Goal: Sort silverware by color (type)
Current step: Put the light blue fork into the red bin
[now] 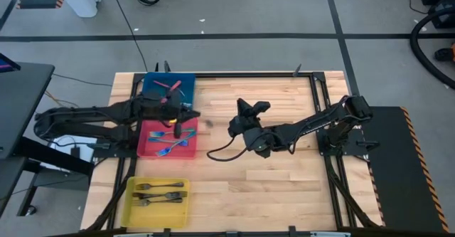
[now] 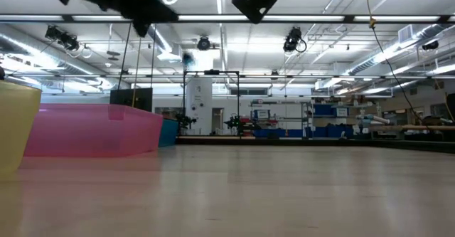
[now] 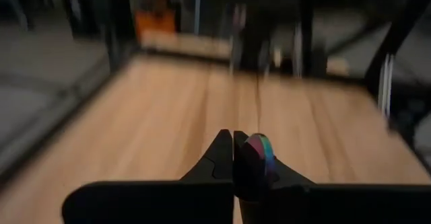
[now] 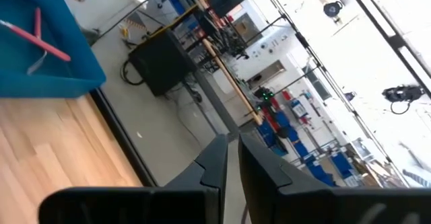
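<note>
Left gripper (image 1: 190, 113): over the gap between blue bin (image 1: 186, 82) and red bin (image 1: 148, 149); fingers (image 3: 223, 158) pinched on a rainbow-tinted fork (image 3: 259, 150)
Right gripper (image 1: 250, 109): raised mid-table, well apart from bins; fingers (image 4: 214, 158) narrowly parted, nothing between
Silverware: red-handled forks (image 1: 170, 87) in blue bin; blue-handled forks (image 1: 170, 146) in red bin; dark forks (image 1: 161, 192) in yellow bin (image 1: 132, 210)

The left wrist view is smeared with blur, so the small iridescent object (image 3: 261, 150) at the left gripper (image 3: 233, 146) cannot be identified. In the low view both arms are cropped overhead (only dark undersides show).
</note>
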Motion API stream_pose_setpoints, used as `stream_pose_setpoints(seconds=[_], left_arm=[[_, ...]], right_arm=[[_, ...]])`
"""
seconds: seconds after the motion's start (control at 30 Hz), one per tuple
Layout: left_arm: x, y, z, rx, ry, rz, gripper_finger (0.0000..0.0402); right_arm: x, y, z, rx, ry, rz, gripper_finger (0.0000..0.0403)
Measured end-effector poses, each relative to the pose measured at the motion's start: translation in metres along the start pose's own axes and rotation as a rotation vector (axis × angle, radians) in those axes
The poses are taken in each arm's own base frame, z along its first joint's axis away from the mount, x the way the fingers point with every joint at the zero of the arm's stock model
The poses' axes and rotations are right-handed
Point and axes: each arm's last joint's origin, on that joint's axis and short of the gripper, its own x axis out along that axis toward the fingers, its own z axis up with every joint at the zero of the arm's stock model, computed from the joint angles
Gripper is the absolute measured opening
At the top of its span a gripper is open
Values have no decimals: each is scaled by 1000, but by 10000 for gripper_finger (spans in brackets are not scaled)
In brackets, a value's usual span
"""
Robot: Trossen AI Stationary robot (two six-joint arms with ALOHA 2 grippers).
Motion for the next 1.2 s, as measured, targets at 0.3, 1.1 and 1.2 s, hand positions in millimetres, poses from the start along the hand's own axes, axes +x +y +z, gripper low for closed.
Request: stream_pose_setpoints(seconds=[0.3,1.1,1.2], left_arm=[[-29,-3,-32,-100,377,24,2],[-52,-1,-41,-159,471,104,4],[-49,-1,-42,-157,484,113,4]], right_arm=[[0,0,-2,-15,19,-21,47],[8,3,-8,2,40,-27,47],[8,3,-9,-8,41,-25,47]])
